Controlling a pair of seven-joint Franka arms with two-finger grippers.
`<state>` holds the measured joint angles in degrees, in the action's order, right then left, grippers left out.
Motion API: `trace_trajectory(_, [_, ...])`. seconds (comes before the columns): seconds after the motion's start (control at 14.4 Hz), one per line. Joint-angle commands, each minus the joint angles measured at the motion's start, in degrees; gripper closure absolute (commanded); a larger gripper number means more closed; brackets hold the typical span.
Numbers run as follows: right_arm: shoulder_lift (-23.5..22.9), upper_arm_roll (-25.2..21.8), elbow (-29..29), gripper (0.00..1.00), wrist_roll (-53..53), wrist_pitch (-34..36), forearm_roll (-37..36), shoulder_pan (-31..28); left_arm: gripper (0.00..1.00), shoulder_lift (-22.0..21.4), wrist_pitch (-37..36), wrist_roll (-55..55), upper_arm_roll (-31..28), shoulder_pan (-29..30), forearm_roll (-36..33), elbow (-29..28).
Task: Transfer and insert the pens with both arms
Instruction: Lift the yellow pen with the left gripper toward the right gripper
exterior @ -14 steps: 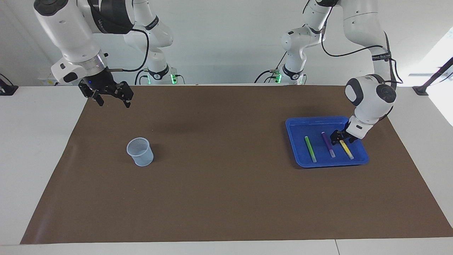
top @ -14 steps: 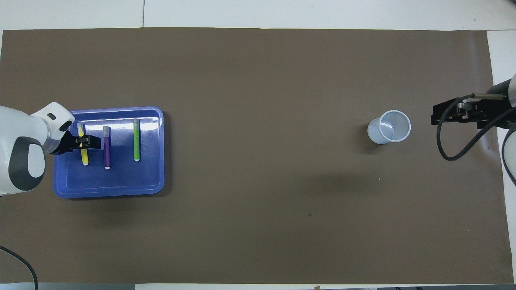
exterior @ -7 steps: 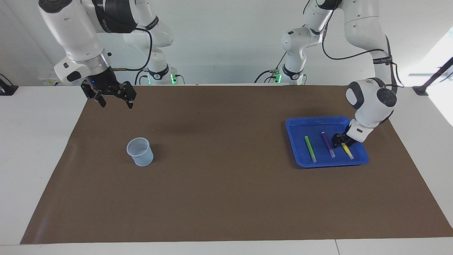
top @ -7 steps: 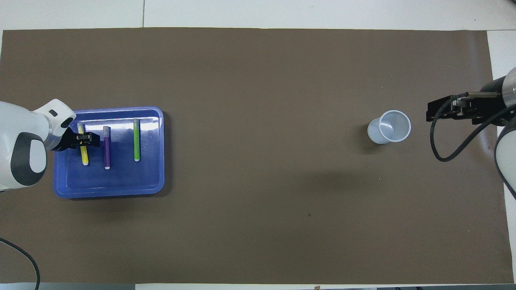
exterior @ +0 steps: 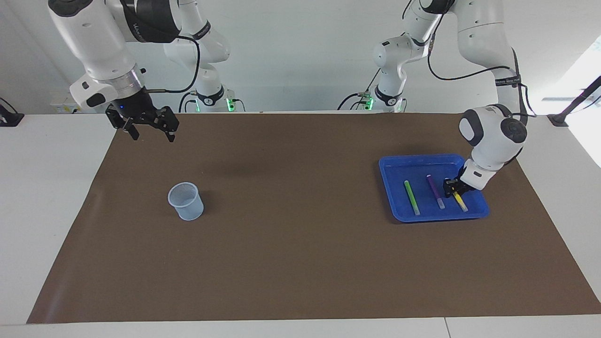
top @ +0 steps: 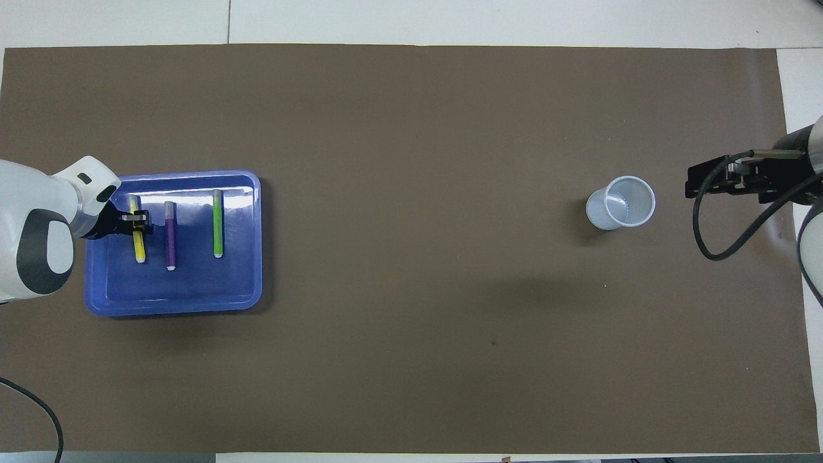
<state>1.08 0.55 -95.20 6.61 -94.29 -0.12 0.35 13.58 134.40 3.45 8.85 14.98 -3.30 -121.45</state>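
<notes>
- The left gripper (exterior: pixel 454 191) is down inside the shallow blue plastic tray (exterior: pixel 393 193) at the right of the facing view, its fingers closed in around the slim yellow pen (exterior: pixel 460 202) (the pen lies flat on the tray floor).
- The slim purple pen (exterior: pixel 435 191) and the slim green pen (exterior: pixel 412 197) lie loose in the same tray, roughly parallel with the yellow one, the purple in the middle.
- The right gripper (exterior: pixel 150 130) waits in the air at the upper left of the facing view, over the edge of the brown mat (exterior: pixel 300 263) that covers the worktop, fingers spread wide and holding nothing.
- A translucent pale-blue plastic cup (exterior: pixel 186 201) stands upright on the mat, left of centre, well apart from the tray.
</notes>
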Motion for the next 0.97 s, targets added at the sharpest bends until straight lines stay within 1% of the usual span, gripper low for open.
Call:
trace_trajectory(0.0, [0.7,0.4,0.0,0.0,-0.1,0.9,-0.4,-0.5,1.0,0.8,0.5,0.2,-0.1,0.5,-1.1,0.5])
trace_trajectory(0.28, [1.6,0.5,-0.5,0.0,-0.1,1.5,-0.3,-0.5,1.0,0.9,0.3,-0.3,-0.1,0.5,-1.0,0.7])
trace_trajectory(0.42, [1.9,0.5,-0.6,0.0,-0.3,2.2,-0.3,-0.9,1.0,0.8,-1.1,-3.5,0.0,0.4,-1.1,1.8])
trace_trajectory(0.49, [1.9,0.5,-0.6,0.0,-0.3,1.7,-0.3,-0.8,1.0,0.7,-3.2,-5.4,0.1,0.1,-1.1,3.2])
trace_trajectory(0.77, [1.9,0.5,-0.8,0.0,-0.2,1.1,-0.2,-0.4,1.0,0.4,-17.7,-11.1,0.6,-1.0,-0.2,13.0])
trace_trajectory(0.9, [1.9,0.5,-1.0,0.0,-0.4,0.1,-0.1,-0.4,1.0,0.0,-23.5,-14.8,0.6,-3.0,1.9,16.3])
